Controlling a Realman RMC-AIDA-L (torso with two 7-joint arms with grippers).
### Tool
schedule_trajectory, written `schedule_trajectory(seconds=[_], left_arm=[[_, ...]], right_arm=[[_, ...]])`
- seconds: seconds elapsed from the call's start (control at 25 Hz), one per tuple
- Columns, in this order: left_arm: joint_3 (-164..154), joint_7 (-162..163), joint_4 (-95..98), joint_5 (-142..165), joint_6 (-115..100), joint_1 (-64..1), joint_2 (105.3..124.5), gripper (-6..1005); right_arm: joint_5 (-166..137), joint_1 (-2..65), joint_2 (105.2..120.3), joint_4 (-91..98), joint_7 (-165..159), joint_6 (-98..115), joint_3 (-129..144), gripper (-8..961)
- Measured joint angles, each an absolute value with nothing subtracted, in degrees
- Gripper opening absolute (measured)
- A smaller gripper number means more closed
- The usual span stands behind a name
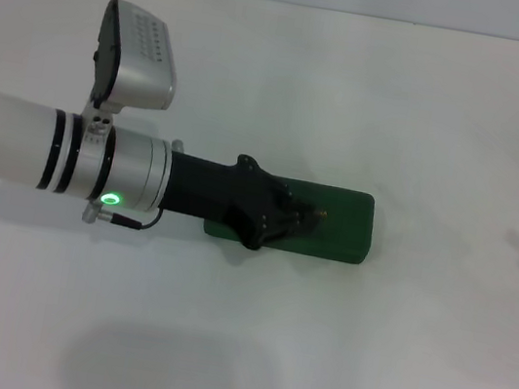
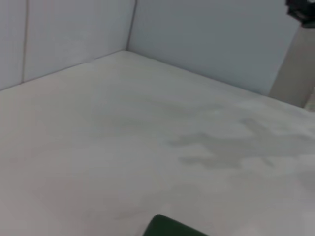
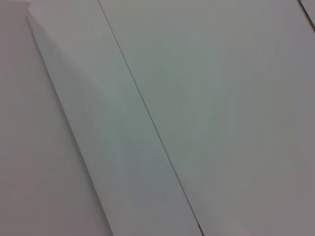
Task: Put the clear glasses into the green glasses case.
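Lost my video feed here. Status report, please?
Left tool over the green case, fingers hard to read. Case looks shut. Clear glasses not seen. Right tool out of view. Nothing in the way.

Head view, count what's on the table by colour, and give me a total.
Dark green: 1, the green glasses case, lid down, left end effector over it.
Clear: 0, no glasses visible.
White: 0 apart from the table.
Total: 1.

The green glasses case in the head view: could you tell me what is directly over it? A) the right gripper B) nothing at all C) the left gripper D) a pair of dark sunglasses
C: the left gripper, reaching in from the left, sits over the green glasses case; the right arm is out of view.
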State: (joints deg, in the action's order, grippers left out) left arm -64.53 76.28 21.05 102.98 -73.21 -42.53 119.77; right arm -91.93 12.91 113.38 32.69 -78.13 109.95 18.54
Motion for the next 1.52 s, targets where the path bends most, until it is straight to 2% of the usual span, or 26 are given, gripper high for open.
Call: schedule_trajectory(seconds=[0.32, 0.52, 0.68, 0.76, 0.88, 1.0, 1.24, 1.44, 1.52], left_arm=[[-63.82, 76.70, 29.16, 100.83, -81.10, -37.92, 119.49, 155], [-62.65, 77.69, 33.39, 98.84, -91.70, -35.35, 117.01, 156], [-57.53, 73.48, 33.78, 96.22, -107.15, -32.53, 115.58, 157], [-54.92, 71.22, 33.85, 93.64, -112.67, -30.51, 115.51, 279], [-52.47, 71.63, 35.05, 89.16, -114.99, -26.41, 115.31, 391], [-51.38, 73.36, 35.65, 89.07, -114.67, -24.30, 113.93, 503], [-51.08, 73.76, 35.41, 91.05, -114.41, -22.56, 112.01, 629], [-51.06, 73.76, 35.41, 92.17, -114.15, -22.50, 111.88, 734], [-51.06, 73.76, 35.41, 92.38, -113.98, -22.49, 111.88, 808]], right_arm=[[-94.69, 13.42, 113.35, 32.76, -78.13, 109.83, 18.56, 552], [-99.95, 15.11, 113.38, 33.60, -73.98, 112.29, 22.71, 553], [-100.18, 17.14, 114.94, 33.82, -67.43, 116.83, 30.57, 555], [-100.27, 18.70, 115.45, 33.40, -66.65, 116.42, 34.31, 563], [-100.14, 21.17, 115.83, 32.69, -66.51, 113.53, 41.66, 586], [-99.25, 23.26, 116.09, 32.40, -66.48, 110.51, 46.13, 609], [-94.35, 27.84, 116.16, 29.75, -66.43, 107.29, 50.38, 757], [-91.15, 29.59, 116.20, 29.22, -66.40, 106.80, 52.86, 865], [-90.16, 30.03, 116.19, 29.07, -66.39, 106.63, 53.99, 885]])
